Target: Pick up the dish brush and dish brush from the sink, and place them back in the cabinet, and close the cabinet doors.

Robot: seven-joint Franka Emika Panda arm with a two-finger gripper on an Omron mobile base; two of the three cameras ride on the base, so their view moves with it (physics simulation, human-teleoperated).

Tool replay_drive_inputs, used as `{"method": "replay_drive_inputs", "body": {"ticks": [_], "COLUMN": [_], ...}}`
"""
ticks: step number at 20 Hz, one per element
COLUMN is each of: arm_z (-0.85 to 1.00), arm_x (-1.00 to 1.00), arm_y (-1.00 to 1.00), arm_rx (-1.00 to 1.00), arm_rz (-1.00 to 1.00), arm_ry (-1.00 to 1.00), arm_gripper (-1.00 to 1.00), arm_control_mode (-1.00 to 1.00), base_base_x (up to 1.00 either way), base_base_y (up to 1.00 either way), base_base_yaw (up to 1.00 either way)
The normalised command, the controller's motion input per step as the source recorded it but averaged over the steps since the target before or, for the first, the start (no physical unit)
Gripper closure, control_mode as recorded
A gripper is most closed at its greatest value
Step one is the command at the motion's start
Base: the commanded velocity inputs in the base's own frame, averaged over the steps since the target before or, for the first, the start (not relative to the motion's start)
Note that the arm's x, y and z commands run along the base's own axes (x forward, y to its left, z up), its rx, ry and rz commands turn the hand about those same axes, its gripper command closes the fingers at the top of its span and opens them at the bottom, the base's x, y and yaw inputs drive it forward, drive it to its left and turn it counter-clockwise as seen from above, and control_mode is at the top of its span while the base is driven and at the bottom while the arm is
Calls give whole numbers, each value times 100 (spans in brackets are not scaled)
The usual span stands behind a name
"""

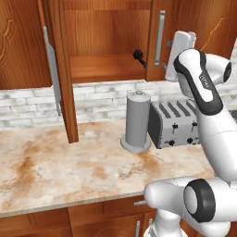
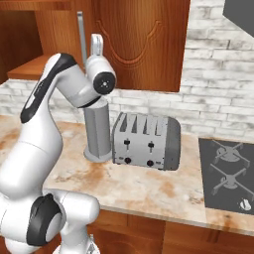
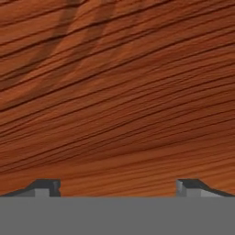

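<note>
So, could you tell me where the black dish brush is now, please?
In the left base view, the stubby black dish brush lies on the reddish-brown wooden cabinet's shelf, near the right door.

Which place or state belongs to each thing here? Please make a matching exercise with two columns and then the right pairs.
Things:
1. black dish brush
2. toaster
3. grey cylinder
4. left cabinet door

Places or states:
A. swung open
B. on the cabinet shelf
C. on the counter, left of the toaster
D. on the counter, against the brick wall

Pairs: 1-B, 2-D, 3-C, 4-A
</note>
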Motion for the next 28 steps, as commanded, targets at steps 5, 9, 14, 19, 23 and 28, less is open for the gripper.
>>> {"method": "replay_drive_inputs", "body": {"ticks": [5, 9, 14, 19, 23, 28], "arm_z": [0, 0, 0, 0, 1, 3], "arm_x": [22, 24, 20, -10, -54, -65], "arm_y": [0, 0, 0, 0, 0, 0], "arm_rx": [0, 0, 0, 0, 0, 0], "arm_rz": [-6, -6, -5, -4, -11, -15], "arm_ry": [2, 1, 0, 2, 4, 5], "arm_gripper": [-100, -100, -100, -100, -100, -100], "arm_control_mode": [-100, -100, -100, -100, -100, -100], "base_base_x": [0, 0, 0, 0, 0, 0], "base_base_y": [0, 0, 0, 0, 0, 0], "base_base_yaw": [0, 0, 0, 0, 0, 0]}}
